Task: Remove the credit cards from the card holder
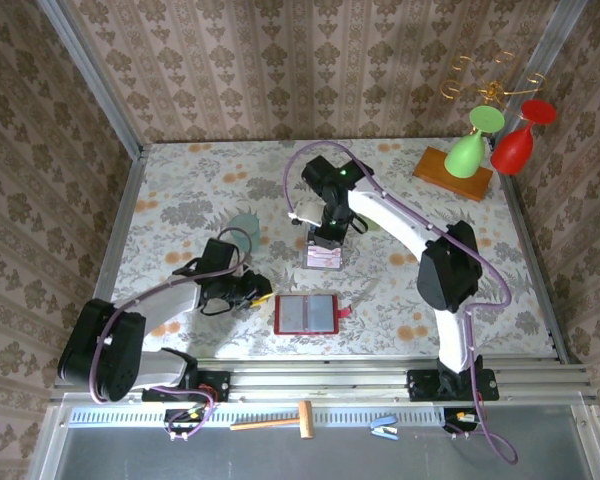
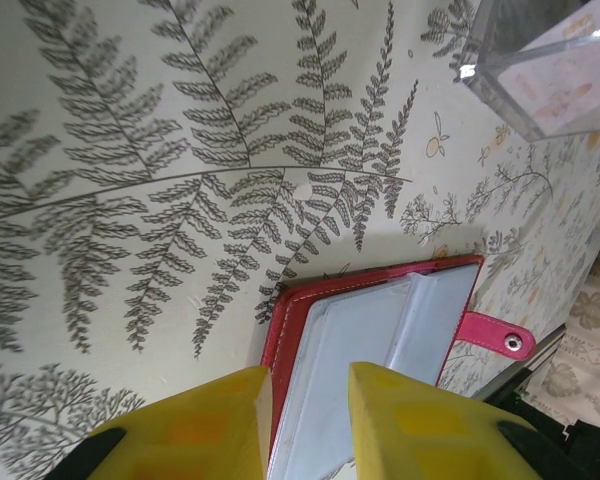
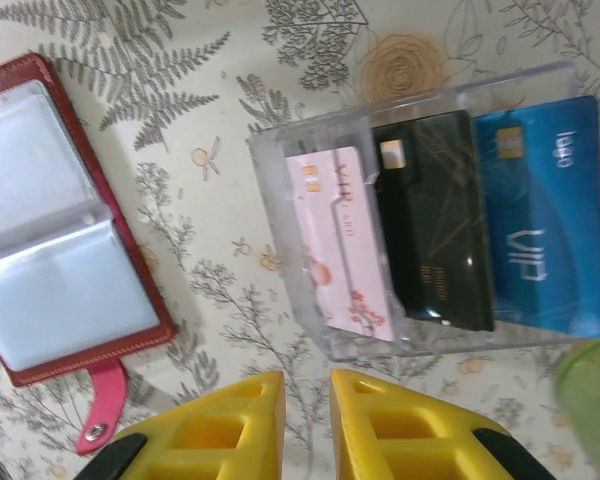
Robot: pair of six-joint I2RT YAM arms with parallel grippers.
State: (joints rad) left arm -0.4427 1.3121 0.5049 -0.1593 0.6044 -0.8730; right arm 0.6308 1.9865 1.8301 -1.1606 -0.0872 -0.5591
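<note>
Though the card holder [image 1: 305,314] lies flat and spread open near the front edge of the table [image 1: 180,200], its clear sleeves [image 3: 50,250] look empty from the right wrist view, and the red tab [image 3: 98,425] is flung out to one side. Noted: the credit cards [image 3: 340,240], one pale pink, one black and one blue, sit side by side in the clear plastic box [image 3: 320,130]. The box stands just beyond the holder, apart from it. At the holder's left edge hangs the left gripper [image 2: 308,400], low over the red cover with its jaws a narrow way apart. Nothing is pinched that I can make out, but I cannot tell whether a finger touches the cover. Beyond the holder, close by the box, hovers the right gripper [image 3: 308,410], jaws nearly together with a slim gap and nothing in them. My reading is that the emptying is done or all but done, and the step in hand is getting clear of the box. To do that well, the right claw should rise straight up with its fingers off the thin wall, so the box neither tips nor slides toward the holder. The left claw could press the cover flat while the middle leaf is checked for a card lying under it.
</note>
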